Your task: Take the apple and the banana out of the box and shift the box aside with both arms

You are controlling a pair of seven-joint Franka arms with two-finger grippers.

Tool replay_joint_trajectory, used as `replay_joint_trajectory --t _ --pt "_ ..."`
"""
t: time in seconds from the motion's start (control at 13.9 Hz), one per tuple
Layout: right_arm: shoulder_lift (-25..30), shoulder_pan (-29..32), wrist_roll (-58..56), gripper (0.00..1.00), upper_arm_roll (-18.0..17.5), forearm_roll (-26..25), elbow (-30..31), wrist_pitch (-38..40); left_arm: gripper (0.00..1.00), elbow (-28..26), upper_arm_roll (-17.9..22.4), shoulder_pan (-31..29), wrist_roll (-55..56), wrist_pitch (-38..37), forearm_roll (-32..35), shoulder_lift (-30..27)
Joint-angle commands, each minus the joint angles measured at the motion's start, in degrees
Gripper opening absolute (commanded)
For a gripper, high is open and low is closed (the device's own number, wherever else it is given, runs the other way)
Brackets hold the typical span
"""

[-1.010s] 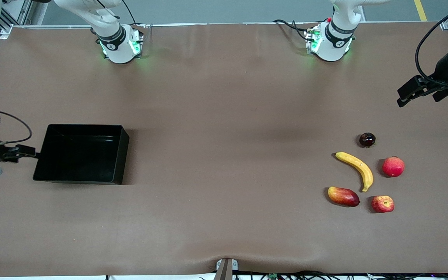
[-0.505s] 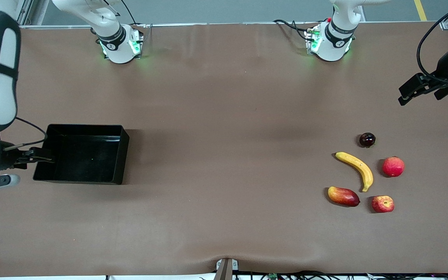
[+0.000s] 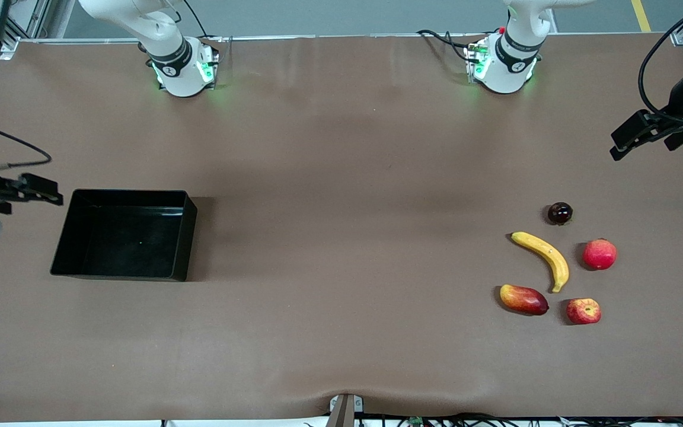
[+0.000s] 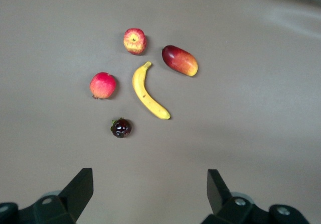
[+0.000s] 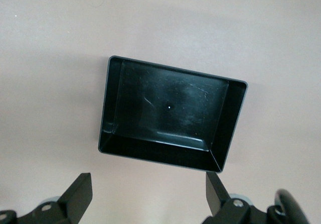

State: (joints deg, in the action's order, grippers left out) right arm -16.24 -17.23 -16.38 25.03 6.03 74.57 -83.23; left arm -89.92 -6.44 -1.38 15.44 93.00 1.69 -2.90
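The black box stands empty on the table toward the right arm's end; it also shows in the right wrist view. My right gripper is open and empty over bare table just off the box's corner. The banana and the small red apple lie toward the left arm's end, the apple nearer to the front camera. Both show in the left wrist view, banana and apple. My left gripper is open and empty over bare table, apart from the fruits.
Beside the banana lie a plain pink-red round fruit, an oval red-and-yellow fruit and a small dark round fruit. The two arm bases stand along the table's edge farthest from the front camera.
My right gripper reached the box's end wall, then drew off it toward the robots' side. The box has not moved. My left gripper has drifted slightly.
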Motion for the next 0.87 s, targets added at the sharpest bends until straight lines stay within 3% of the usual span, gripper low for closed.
replay_joint_trajectory --t 0.0,0.36,0.5,0.58,0.79 --pt "2.35 -0.61 1.0 1.0 0.02 -1.37 1.19 0.34 1.0 -0.6 -0.85 0.32 0.74 1.92 -0.99 0.78" --pt "5.34 -0.7 1.35 1.0 -0.34 -1.37 1.71 1.92 1.0 -1.13 -2.52 0.15 0.74 1.05 -0.81 0.97" --pt "7.44 -1.48 7.63 1.0 -0.77 -1.02 3.29 2.89 1.0 -1.04 -2.61 0.15 0.48 0.61 -0.9 1.05" --pt "8.24 -1.49 13.16 1.0 -3.3 -1.11 4.34 3.16 1.0 -0.87 -2.52 0.06 0.12 0.43 -0.9 1.05" --pt "16.38 8.33 22.7 1.0 -19.62 -5.83 11.45 3.77 1.0 0.18 -2.0 -0.2 -0.14 -1.84 -0.73 0.88"
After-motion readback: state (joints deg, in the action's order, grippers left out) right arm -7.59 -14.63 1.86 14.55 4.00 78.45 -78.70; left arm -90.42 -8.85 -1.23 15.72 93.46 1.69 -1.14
